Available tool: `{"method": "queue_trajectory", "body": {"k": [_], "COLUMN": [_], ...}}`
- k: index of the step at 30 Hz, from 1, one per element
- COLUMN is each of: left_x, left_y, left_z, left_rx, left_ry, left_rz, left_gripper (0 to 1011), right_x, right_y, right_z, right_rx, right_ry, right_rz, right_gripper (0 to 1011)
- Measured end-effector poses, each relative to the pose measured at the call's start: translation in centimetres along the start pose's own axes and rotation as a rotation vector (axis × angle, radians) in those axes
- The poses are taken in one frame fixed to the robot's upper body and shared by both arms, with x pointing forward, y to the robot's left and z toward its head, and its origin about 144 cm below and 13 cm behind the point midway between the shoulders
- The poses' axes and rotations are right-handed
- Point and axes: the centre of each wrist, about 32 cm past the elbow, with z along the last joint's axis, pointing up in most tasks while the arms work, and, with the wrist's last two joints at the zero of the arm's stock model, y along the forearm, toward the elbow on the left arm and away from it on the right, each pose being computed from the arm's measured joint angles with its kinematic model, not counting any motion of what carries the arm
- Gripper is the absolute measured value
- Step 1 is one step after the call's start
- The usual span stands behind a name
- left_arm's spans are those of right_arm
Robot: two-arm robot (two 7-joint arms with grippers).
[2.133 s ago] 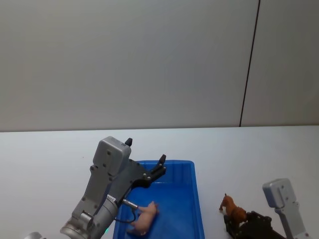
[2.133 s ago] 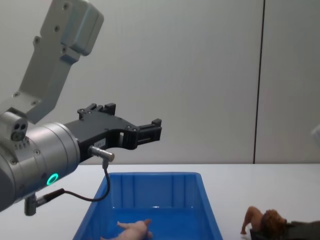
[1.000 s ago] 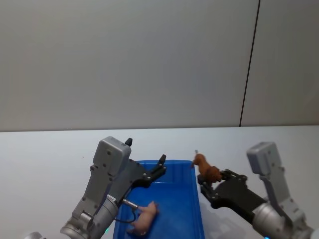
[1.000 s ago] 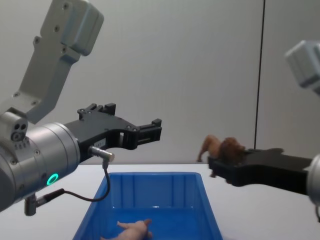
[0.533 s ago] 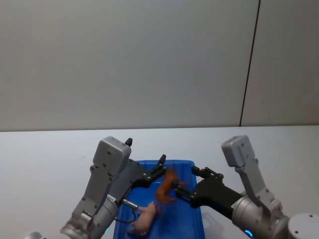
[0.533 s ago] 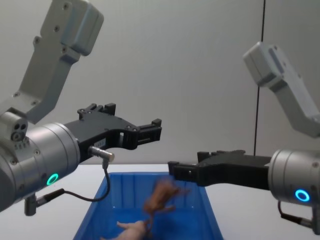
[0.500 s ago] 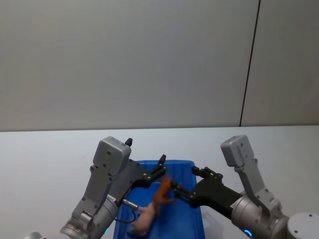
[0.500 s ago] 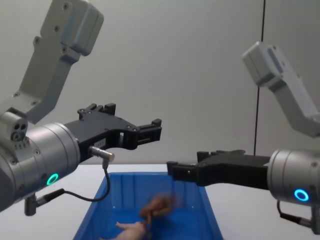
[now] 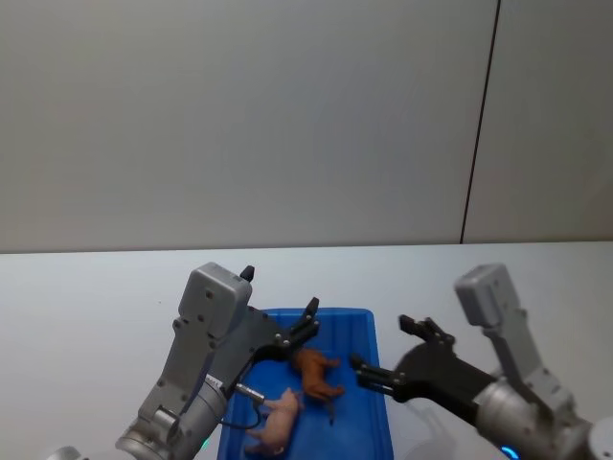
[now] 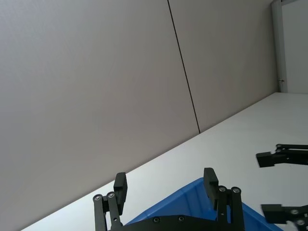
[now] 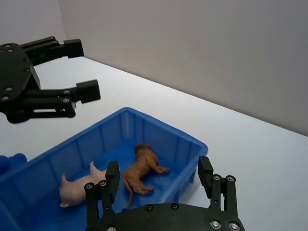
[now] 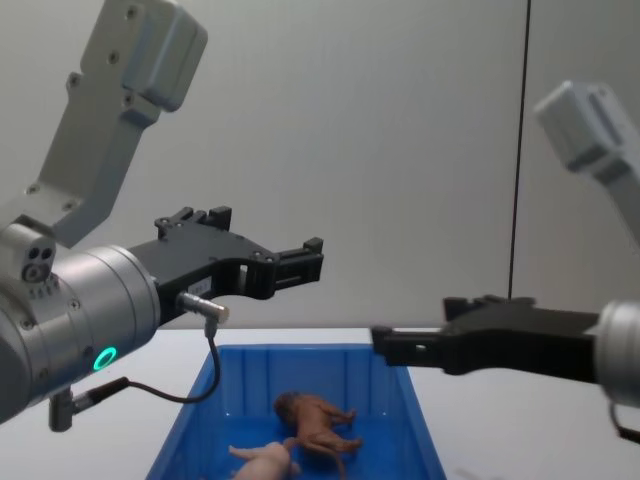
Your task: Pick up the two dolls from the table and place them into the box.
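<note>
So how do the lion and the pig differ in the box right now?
The lion is brown with a darker mane; the pig is pale pink. The lion lies nearer the middle of the box, the pig closer to the robot. Both lie on their sides inside, held by neither the open left gripper nor the open right gripper.

Grey wall (image 9: 239, 125) with dark vertical seam (image 9: 479, 125)
</note>
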Motion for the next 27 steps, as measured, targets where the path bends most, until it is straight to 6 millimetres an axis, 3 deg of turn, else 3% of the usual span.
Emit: {"method": "queue_trajectory", "body": {"k": [8, 18, 27], "left_x": [0.0, 0.0, -0.1], "left_y": [0.0, 0.3, 2.6], "left_z": [0.0, 0.1, 0.2], "left_rx": [0.0, 0.016, 0.091], "left_ry": [0.0, -0.006, -0.022], "left_rz": [0.0, 0.008, 0.077], "left_gripper": [1001, 1001, 1001], "right_x": [1.1, 1.6, 1.8], "right_y": [-2.8, -4.6, -5.4], "right_z": [-0.9, -1.3, -1.4], "right_rx": [0.002, 0.004, 0.004], "right_ry": [-0.024, -0.04, -0.048], "right_rz": [-0.03, -0.046, -0.054], "right_gripper": [1001, 1001, 1001]}}
